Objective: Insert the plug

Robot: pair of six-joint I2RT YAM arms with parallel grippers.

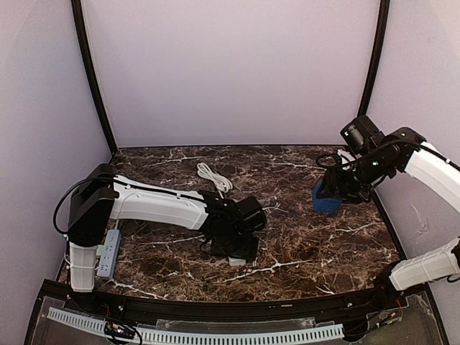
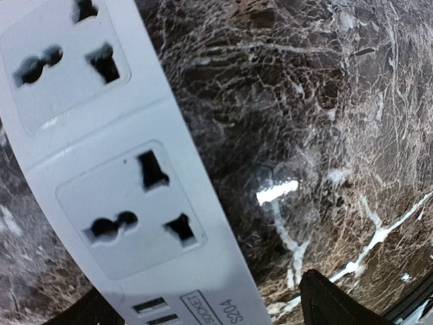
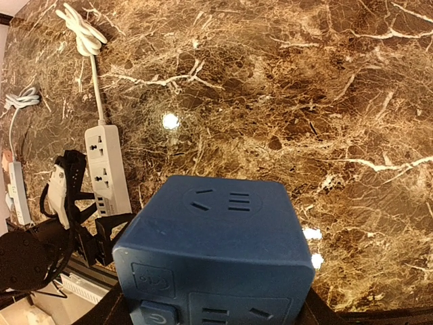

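Over on the right side of the marble table (image 1: 309, 244), the blue cube (image 1: 325, 199) is held up off the surface, pinched between the fingers of the right gripper (image 1: 332, 190). Only slots and a button can be made out on the faces that show, so the prongs are presumably underneath, though that can't be confirmed.

The white power strip (image 3: 107, 168) is laid flat near the middle of the table, toward the front edge. It is well apart from the cube, off to its left and closer to the arm bases. Its long axis runs roughly front to back, with the cord end aimed at the coiled cable (image 1: 213, 176) further back.

The left gripper (image 1: 236, 246) is parked over the strip's near end with its fingers spread, one on each side. A sliver of marble can be seen between one finger and the strip's edge, so it doesn't look clamped.

The left arm is nearer the strip, but the cube is in the right one, so the carry would have to be made leftward and toward the front. Open marble is all that lies between them. The two sockets (image 2: 128, 213) are left uncovered past the left fingers. A second strip (image 1: 108, 253) sits by the far left edge, well out of the way.
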